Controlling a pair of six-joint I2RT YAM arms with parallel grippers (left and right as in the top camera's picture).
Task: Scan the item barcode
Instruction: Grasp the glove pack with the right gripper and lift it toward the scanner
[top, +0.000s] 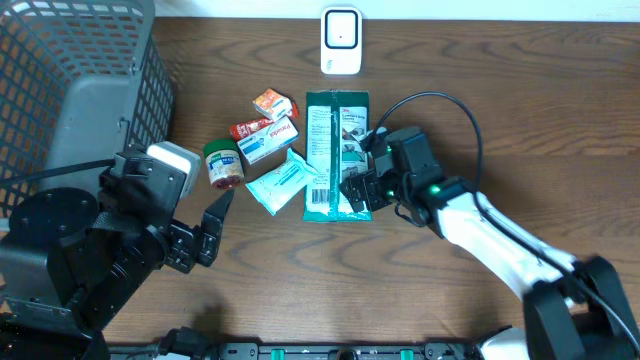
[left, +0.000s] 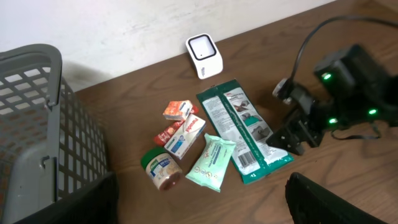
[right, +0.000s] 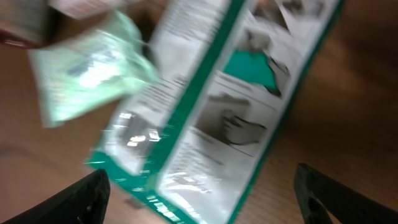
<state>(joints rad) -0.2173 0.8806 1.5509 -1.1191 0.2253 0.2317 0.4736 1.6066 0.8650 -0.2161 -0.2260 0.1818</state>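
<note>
Goods grouped mid-table, between the basket and the right arm

The basket (top: 150, 90) stands on the table (top: 480, 90) at its far left. The scanner (top: 341, 40) stands at the far edge, centre, behind the long packet (top: 330, 140) and apart from it. The packet lies flat, lengthwise front to back. The soft pack (top: 280, 183) lies against its near left side, and the jar (top: 224, 165) lies on its side just left of that. Behind the soft pack lies the box (top: 268, 140), with a slim packet (top: 250, 128) at its far left and the small carton (top: 273, 103) farthest back. The right gripper (top: 358, 190) sits over the long packet's near right corner. The left gripper (top: 215, 220) hangs in front of the jar, apart from it.
</note>
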